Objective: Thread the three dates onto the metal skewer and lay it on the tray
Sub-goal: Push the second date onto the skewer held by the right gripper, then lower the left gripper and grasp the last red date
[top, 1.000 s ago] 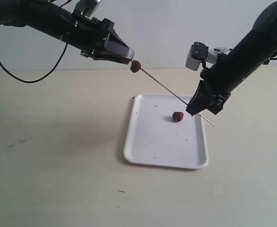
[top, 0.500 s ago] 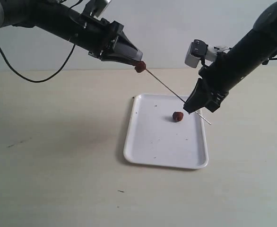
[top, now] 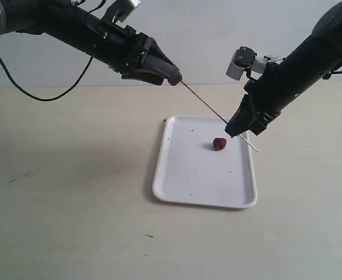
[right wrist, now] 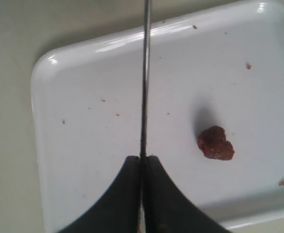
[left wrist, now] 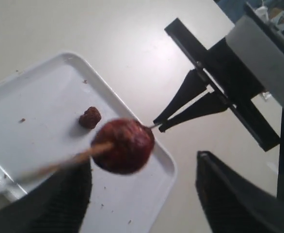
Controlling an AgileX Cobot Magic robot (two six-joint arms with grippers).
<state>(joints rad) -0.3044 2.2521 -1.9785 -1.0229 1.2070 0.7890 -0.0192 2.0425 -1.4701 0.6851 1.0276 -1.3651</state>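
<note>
The thin metal skewer slants over the white tray. My right gripper is shut on its lower part, and a short end sticks out past the fingers. Two dark red dates sit on the skewer's upper end. My left gripper is around them with its jaws wide apart, open. The dates lie close to one finger. The third date lies on the tray.
The tray holds a few dark crumbs. A pale tabletop surrounds it. A black cable hangs behind the left arm at the back.
My left gripper has moved right along the skewer, taking a date with it. The right gripper and skewer have shifted slightly left and up.
</note>
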